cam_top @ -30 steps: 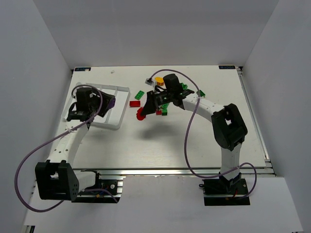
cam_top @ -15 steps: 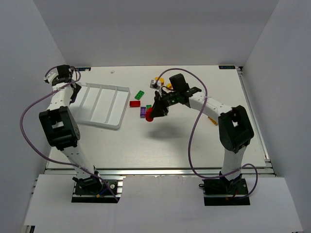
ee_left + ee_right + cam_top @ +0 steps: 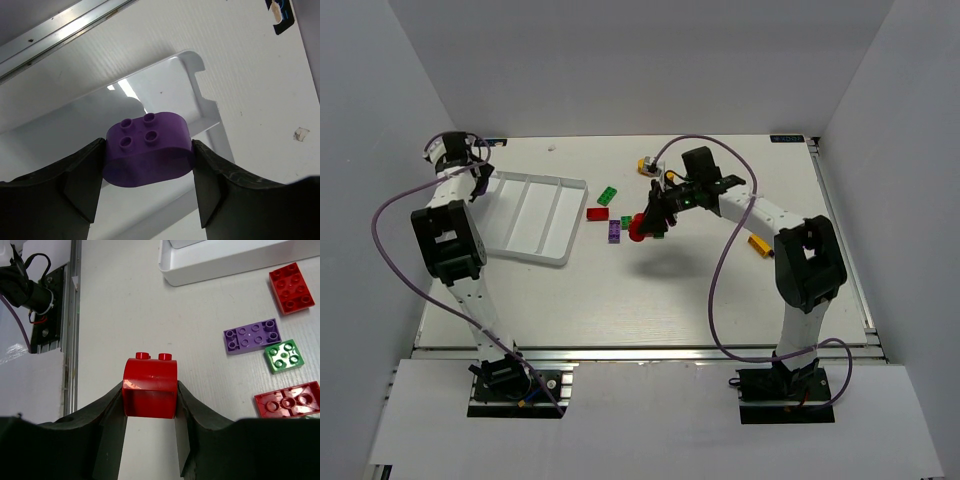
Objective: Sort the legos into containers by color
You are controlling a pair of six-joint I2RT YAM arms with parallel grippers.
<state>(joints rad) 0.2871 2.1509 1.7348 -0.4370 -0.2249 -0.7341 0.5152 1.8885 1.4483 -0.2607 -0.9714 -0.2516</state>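
My left gripper (image 3: 148,160) is shut on a rounded purple lego (image 3: 148,142), studs up, above the far left corner of the white tray (image 3: 200,90). From above, that gripper (image 3: 475,180) hangs at the tray's (image 3: 525,215) far left end, and the purple lego is hidden there. My right gripper (image 3: 150,405) is shut on a red arched lego (image 3: 150,385), held above the table (image 3: 640,228) right of the tray. Loose legos lie beneath it: purple (image 3: 251,336), green (image 3: 283,356), red (image 3: 291,287) and another red (image 3: 287,400).
A green brick (image 3: 607,195) and a red one (image 3: 597,213) lie just right of the tray. A yellow brick (image 3: 647,163) sits further back. An orange-yellow piece (image 3: 758,245) lies beside the right arm. The tray's compartments look bare from above.
The left arm swung from over the tray's middle to its far left corner, still gripping the purple lego. The right gripper drifted right with the red lego.
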